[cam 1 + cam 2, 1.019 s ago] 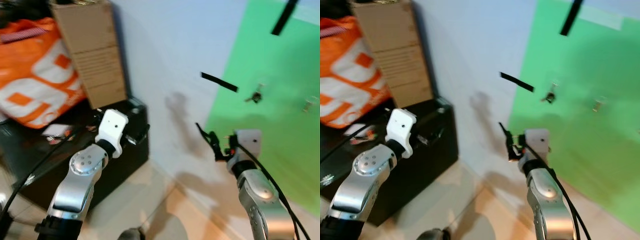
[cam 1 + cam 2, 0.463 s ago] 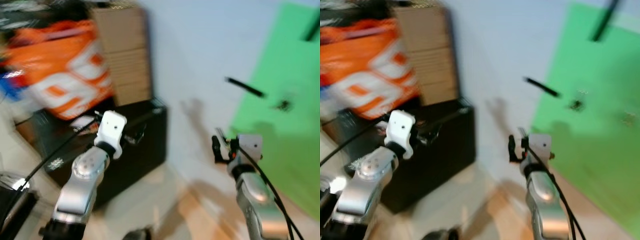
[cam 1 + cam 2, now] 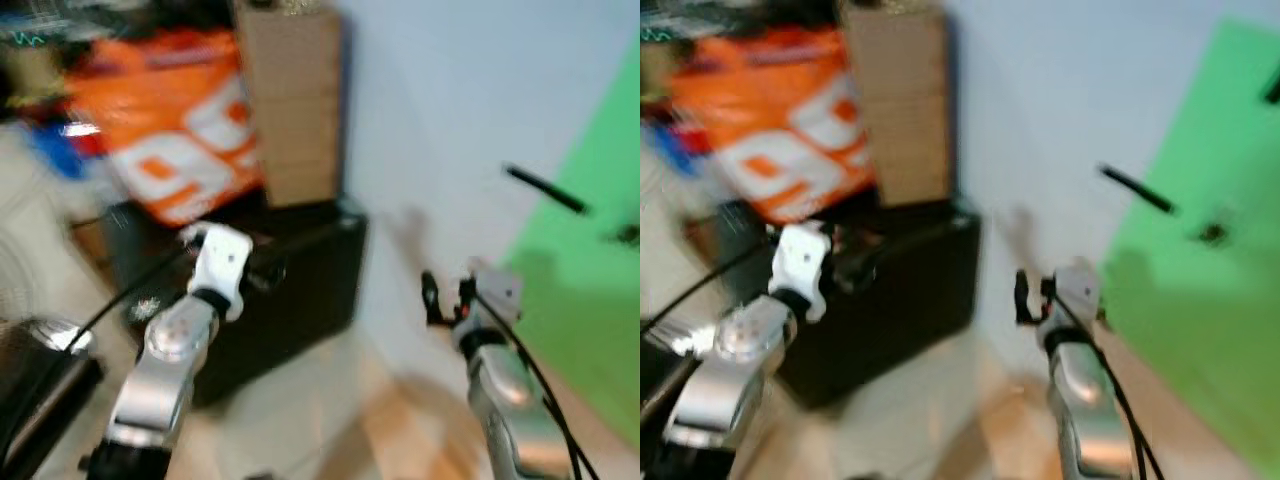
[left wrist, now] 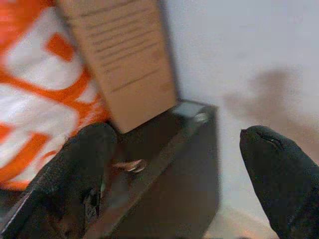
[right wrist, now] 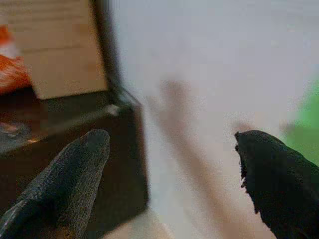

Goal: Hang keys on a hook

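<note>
Well, blurred dark keys (image 3: 1213, 234) against green panel (image 3: 1200, 330); left claw (image 4: 184, 164), right claw (image 5: 172, 169) both spread, empty.

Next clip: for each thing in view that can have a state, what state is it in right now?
left tool: open, empty, aimed toward the black case.
right tool: open, empty, facing the white wall.
cardboard box: upright on the black case, against the wall.
orange bag: leaning beside the cardboard box.
black case: on the floor, lid apparently shut.
green panel: flat on the wall, small dark item hanging on it, too blurred to identify.
</note>
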Robot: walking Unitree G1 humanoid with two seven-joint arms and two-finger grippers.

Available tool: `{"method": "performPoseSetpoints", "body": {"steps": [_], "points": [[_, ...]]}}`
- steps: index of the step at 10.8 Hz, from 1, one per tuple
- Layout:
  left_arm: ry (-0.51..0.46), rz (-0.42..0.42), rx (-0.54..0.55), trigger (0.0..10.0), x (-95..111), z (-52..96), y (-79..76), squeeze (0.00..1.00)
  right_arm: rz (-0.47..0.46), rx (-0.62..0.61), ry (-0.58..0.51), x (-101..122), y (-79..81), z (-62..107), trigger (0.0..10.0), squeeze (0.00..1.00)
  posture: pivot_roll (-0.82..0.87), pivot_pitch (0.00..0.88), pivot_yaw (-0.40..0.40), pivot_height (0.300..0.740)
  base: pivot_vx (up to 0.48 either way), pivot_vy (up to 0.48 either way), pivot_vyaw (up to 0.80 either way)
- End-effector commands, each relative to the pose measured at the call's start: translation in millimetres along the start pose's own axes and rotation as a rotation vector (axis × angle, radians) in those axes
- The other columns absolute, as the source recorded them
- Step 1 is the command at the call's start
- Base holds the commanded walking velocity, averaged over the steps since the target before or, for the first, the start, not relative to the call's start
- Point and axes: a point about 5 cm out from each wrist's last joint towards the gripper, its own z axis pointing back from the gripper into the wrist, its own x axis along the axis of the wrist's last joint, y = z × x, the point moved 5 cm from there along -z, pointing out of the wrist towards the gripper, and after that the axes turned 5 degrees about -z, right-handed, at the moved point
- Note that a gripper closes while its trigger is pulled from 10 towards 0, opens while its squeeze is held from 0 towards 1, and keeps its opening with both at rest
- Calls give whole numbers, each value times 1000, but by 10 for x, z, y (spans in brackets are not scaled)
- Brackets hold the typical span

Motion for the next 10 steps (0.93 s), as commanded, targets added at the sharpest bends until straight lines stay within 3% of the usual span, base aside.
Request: {"method": "performPoseSetpoints", "body": {"steps": [1, 5, 10], "points": [[-10, -12, 2, 10000, 35, -9, -3, 0, 12, -22, -15, 21, -57, -12, 10000, 1000, -87, 0, 27, 740, 0, 0, 625], [-10, -7, 0, 10000, 31, 2, -15, 0, 92, -93, 18, -26, -182, -14, 10000, 1000, -83, 0, 20, 740, 0, 0, 450], [-10, -1, -5, 10000, 25, 12, -20, 0, 127, 8, -5, -14, -37, -8, 10000, 1000, -80, 0, 9, 740, 0, 0, 0]]}}
